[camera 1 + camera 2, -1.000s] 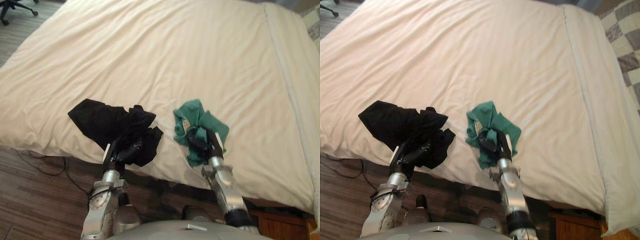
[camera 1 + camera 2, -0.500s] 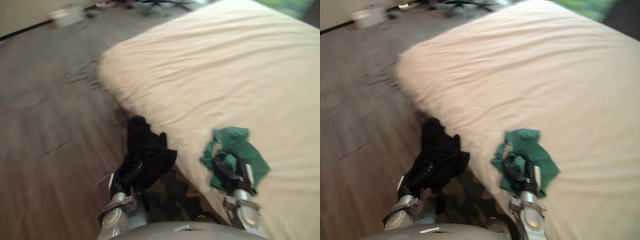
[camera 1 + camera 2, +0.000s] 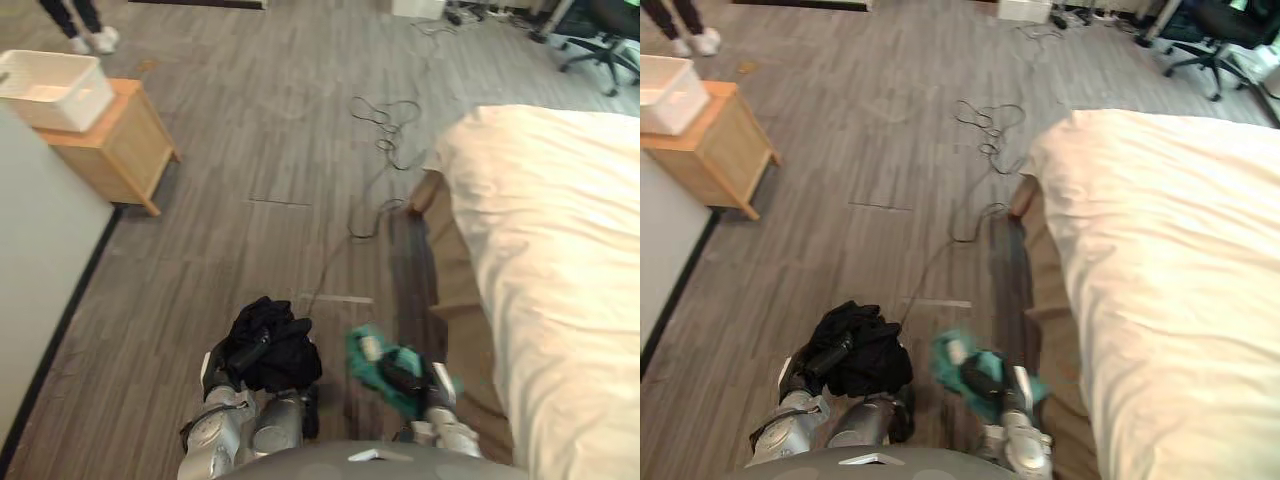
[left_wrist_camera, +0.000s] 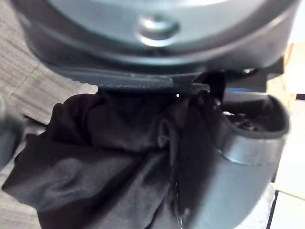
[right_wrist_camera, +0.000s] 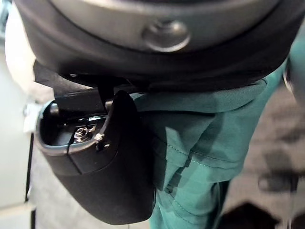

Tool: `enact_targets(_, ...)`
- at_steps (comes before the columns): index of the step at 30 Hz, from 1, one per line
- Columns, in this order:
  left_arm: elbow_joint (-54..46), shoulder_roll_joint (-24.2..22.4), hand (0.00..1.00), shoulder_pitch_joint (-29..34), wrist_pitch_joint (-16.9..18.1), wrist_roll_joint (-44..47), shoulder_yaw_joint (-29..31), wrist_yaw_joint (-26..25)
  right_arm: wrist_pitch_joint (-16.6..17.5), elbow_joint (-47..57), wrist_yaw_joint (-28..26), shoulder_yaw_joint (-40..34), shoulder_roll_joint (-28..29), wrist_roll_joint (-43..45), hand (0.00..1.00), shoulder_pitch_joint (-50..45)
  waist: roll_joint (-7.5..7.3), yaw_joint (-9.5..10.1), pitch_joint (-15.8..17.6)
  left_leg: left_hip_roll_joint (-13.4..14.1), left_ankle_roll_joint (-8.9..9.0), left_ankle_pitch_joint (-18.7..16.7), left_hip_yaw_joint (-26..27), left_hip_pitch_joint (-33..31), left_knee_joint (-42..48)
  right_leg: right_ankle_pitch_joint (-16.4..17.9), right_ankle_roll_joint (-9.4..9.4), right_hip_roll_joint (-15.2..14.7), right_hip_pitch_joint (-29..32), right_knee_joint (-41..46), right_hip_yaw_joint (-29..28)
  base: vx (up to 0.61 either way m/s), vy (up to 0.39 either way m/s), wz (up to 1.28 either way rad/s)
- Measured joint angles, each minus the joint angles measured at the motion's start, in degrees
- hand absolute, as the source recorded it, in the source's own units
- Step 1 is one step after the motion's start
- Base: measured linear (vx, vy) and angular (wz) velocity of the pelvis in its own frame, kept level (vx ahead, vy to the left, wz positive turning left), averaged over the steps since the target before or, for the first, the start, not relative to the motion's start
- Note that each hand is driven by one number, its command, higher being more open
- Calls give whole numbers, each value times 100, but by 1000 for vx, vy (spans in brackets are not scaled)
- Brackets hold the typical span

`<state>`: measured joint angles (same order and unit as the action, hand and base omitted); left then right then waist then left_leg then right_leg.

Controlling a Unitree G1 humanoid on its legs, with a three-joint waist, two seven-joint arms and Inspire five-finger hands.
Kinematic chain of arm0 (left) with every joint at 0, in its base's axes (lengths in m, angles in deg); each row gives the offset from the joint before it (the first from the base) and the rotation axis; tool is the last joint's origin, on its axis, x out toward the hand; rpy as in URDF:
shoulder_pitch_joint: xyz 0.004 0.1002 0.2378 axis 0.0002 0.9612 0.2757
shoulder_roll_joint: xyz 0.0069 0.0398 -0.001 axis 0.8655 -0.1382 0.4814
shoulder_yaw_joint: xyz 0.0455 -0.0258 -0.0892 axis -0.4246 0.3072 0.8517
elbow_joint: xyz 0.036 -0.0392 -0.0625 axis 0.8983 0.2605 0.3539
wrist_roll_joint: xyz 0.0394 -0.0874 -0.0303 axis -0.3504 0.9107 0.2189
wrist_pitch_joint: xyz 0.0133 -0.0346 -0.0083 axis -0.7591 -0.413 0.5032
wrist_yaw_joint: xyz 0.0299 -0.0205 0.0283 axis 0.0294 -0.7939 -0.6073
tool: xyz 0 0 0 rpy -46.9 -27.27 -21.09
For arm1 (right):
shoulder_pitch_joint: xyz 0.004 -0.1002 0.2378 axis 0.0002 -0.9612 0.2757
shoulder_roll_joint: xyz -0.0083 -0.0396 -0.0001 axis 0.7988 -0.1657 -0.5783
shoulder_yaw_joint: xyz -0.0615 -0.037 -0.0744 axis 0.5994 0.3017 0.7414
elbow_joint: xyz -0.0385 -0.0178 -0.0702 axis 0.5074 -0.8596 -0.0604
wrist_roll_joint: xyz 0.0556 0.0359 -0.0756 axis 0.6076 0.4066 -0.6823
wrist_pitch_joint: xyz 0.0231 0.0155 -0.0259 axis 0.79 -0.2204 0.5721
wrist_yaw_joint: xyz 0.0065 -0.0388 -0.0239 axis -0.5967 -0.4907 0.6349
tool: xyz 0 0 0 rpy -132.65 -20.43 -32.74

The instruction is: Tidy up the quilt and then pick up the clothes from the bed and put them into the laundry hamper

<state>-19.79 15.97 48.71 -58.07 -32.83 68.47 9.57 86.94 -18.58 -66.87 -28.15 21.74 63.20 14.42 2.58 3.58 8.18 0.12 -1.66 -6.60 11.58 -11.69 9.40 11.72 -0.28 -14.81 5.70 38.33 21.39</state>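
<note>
Fingers of the left hand (image 4: 228,162) are curled round a black garment (image 4: 105,162). In the left wrist view we see the thumb pressing the bunched cloth against the palm. Fingers of the right hand (image 5: 105,176) are clamped the same way on a green garment (image 5: 209,138), and its folds spill out past the thumb.

From the head views we see both hands held low and close to the body, over the floor (image 3: 250,150) and not over the bed (image 3: 455,290). The black bundle sits on the left and the green bundle on the right. The 2 bundles are near each other but apart, and neither garment touches the bed or the floor.

To the right lies the bed, with a cream quilt (image 3: 1160,260) spread over the top of it. The quilt drapes down over the far left corner, and the brown side of the bed shows below it.

Well apart from the hands, to the far left, a wooden bedside cabinet (image 3: 110,150) stands on the grey plank floor. It stands beside a pale wall panel (image 3: 40,250) and carries a white container (image 3: 50,88) on top. Beyond the cabinet we see a person's legs and pale shoes (image 3: 85,35). At the far right, past the bed, stands a dark office chair (image 3: 600,40).
</note>
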Motion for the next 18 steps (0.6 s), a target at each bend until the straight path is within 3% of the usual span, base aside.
enact_targets(1,-199,-40,0,123,44,-1,-63,1,0,79,-44,144,180,-1,0,-44,-4,-31,6,-249,14,179,-303,190,-295,247,-146,385,206,117,-384,203,131,94)
enact_targets(2,-241,-58,0,125,47,-1,-98,2,0,96,-55,222,173,-3,0,-53,-27,-53,10,-338,4,200,-387,252,-384,334,-224,562,279,125,-602,243,115,129)
enact_targets(3,-263,-104,0,100,43,-12,-164,0,2,133,-12,272,168,-121,0,-75,-75,-73,-9,-422,-15,39,-330,296,-435,419,-324,948,405,-85,-1034,255,64,100)
enact_targets(4,-265,-141,0,118,44,-11,-197,5,21,170,103,299,199,-297,0,-68,-295,-89,37,-384,-48,-175,144,169,-32,463,-259,1078,514,-502,-1303,259,32,85)
enact_targets(5,-278,-150,0,137,60,-11,-256,15,60,257,150,295,175,-399,0,-111,-250,-83,34,-382,-384,-159,111,86,170,475,-242,1097,527,-608,-1368,262,-2,53)
enact_targets(6,-204,-179,0,179,7,-11,-283,20,52,222,221,277,170,-466,0,-61,-429,-68,93,-610,-601,-270,88,167,270,471,-243,958,527,-801,-1546,279,3,41)
enact_targets(7,-181,-188,0,195,-49,-14,-369,20,50,222,243,269,171,-486,0,-76,-481,-84,85,-687,-564,-301,32,224,278,469,-237,910,502,-963,-1526,227,17,28)
enact_targets(8,49,-115,0,419,-66,-222,-1254,229,61,303,335,330,-61,-653,0,-129,-399,60,-443,-245,-88,2,-13,803,-462,-849,-280,989,-269,-3160,-1550,131,24,15)
enact_targets(13,48,-118,0,419,-66,-222,-1245,222,61,313,338,333,-46,-654,0,-159,-419,32,-420,-213,-69,-34,88,826,-446,-849,-278,1010,-273,-3189,-1610,0,0,-8)
enact_targets(15,48,-122,0,394,-67,-226,-1335,134,59,574,411,389,1,-661,0,-404,-392,-23,-349,-156,-9,-229,215,827,-344,-816,-248,1035,-282,-3162,-1648,-3,-1,-28)
enact_targets(18,55,-104,0,254,-69,-440,-1618,-79,39,668,587,507,4,-687,0,-591,-436,-209,-145,-152,-26,-409,428,1026,-374,-442,-171,836,-197,-2771,-1218,26,-4,-18)
